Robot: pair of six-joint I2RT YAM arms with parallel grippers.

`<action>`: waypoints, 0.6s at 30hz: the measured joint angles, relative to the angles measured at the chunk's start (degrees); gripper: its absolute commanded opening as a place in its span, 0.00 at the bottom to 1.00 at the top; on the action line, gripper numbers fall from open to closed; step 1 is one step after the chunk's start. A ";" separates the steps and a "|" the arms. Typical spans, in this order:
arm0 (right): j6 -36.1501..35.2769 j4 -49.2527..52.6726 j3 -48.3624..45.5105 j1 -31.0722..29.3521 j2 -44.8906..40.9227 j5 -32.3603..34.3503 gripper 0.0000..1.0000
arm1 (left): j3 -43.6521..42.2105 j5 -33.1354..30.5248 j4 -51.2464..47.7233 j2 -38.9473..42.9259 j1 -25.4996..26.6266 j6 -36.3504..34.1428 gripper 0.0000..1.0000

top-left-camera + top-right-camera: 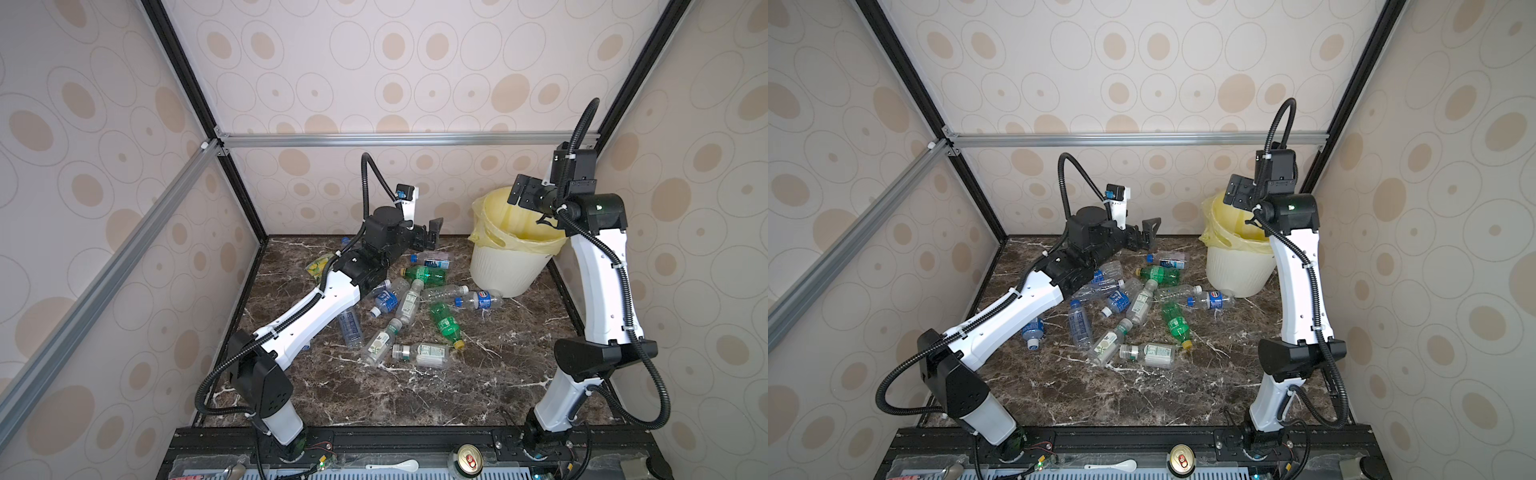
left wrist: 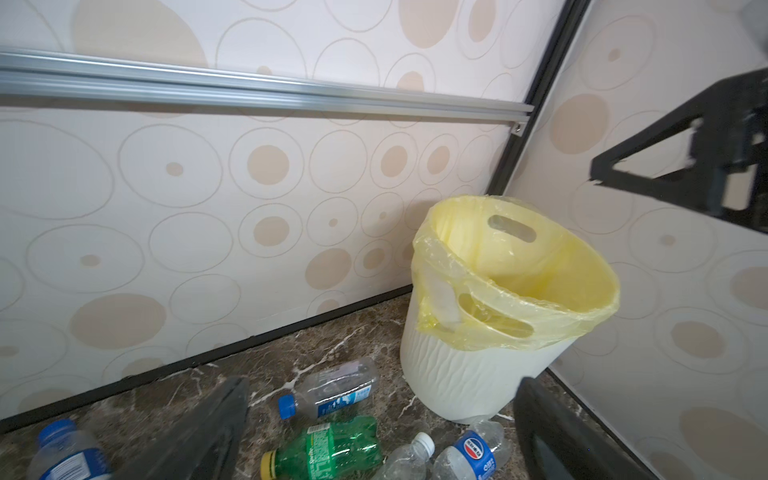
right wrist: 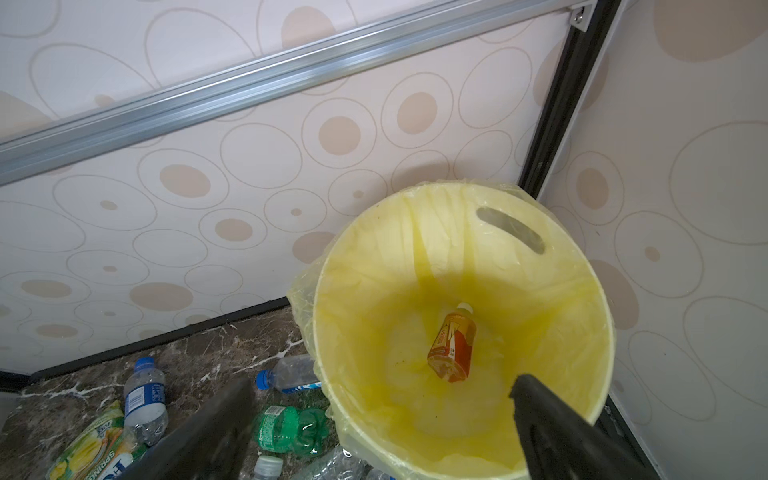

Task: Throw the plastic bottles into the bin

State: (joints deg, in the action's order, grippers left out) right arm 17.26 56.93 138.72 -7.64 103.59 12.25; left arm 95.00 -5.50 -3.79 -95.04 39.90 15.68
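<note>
Orange-red bottle [image 3: 451, 347] lies in the bin [image 3: 540, 266] — beneath the right tool [image 3: 378, 390], spread wide, empty.

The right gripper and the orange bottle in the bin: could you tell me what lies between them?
Nothing: the right wrist view shows the right gripper, jaws open, above the orange bottle, alone inside the bin.

The bin [image 1: 509, 270] stands in the far right corner of the surface [image 1: 457, 395], one bottle [image 3: 451, 349] lying inside. The remaining bottles [image 1: 409, 305] lie scattered left of it. The right end effector [image 3: 378, 388] hangs over the bin, the left end effector [image 1: 434, 235] over the pile's far edge.
</note>
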 measured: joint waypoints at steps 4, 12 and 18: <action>-1.84 -0.81 -0.87 -3.93 0.35 -0.87 1.00 | 1.07 -6.32 -6.16 -0.72 -0.72 1.05 0.99; -7.41 -3.34 -5.64 -17.49 1.75 -1.62 1.00 | 2.43 -16.04 -21.27 -1.18 -6.45 8.90 0.99; -10.60 -5.70 -14.56 -26.03 3.13 -0.63 1.00 | -2.58 -16.90 -29.97 0.35 -14.80 14.95 0.99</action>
State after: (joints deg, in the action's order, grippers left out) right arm 6.66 51.22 124.16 -33.67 106.72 11.62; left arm 92.42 -22.39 -33.76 -94.70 25.10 30.63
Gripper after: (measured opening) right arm 0.996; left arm 0.991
